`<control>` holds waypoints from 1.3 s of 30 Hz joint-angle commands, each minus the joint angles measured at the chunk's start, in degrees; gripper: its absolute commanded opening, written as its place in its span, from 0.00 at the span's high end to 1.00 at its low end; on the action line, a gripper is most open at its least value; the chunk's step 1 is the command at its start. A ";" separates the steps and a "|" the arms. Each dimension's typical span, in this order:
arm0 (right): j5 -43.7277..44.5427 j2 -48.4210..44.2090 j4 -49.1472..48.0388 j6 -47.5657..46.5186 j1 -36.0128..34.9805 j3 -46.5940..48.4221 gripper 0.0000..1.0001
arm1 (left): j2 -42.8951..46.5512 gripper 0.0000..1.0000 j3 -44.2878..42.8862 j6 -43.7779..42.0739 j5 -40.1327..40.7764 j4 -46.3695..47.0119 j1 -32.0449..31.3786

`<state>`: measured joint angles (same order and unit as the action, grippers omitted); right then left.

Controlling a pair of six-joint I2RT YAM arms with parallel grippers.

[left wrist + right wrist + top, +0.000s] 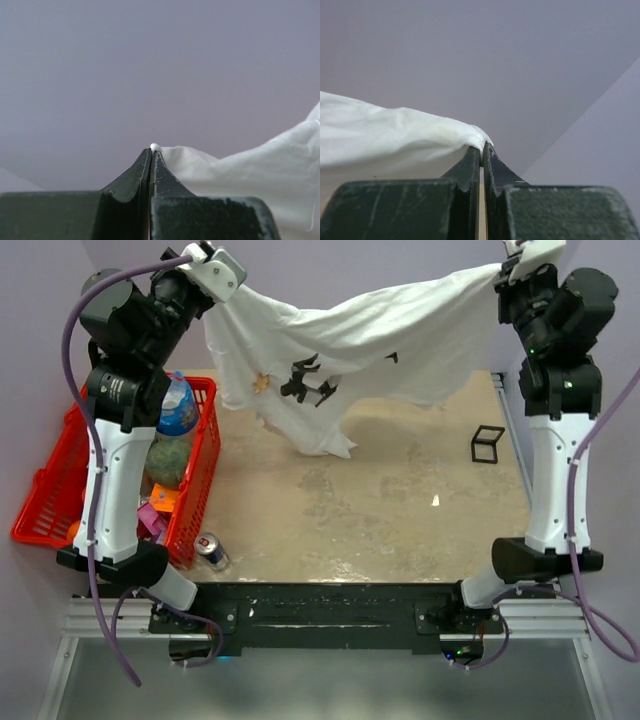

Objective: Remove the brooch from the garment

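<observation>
Two clamps: left gripper (151, 150), right gripper (481, 146) pinch garment (400, 330) | beige table (400, 510) | lilac wall (150, 60)

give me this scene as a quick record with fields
shirt: white, black print, hanging stretched between both arms
brooch: small, tan, on the shirt left of the print
left fingers: shut on shirt edge
right fingers: shut on shirt edge
basket: red, at table's left, filled
can: on table beside basket

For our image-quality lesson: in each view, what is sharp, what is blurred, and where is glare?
Top external: even light, garment sharp, sheen on the table at its near edge. Left wrist: left fingers close, soft. Right wrist: right fingers likewise; garment bright, not washed out.
</observation>
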<state>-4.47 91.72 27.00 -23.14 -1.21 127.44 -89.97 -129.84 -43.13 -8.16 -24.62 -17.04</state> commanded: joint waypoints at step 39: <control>0.94 -28.73 -4.30 1.34 -0.02 -54.38 1.00 | 1.84 1.00 40.17 -0.28 -9.23 17.41 -8.80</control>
<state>-6.61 60.95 32.01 -21.52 -1.21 80.97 -83.13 -96.42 -46.92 -12.51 -13.54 -26.00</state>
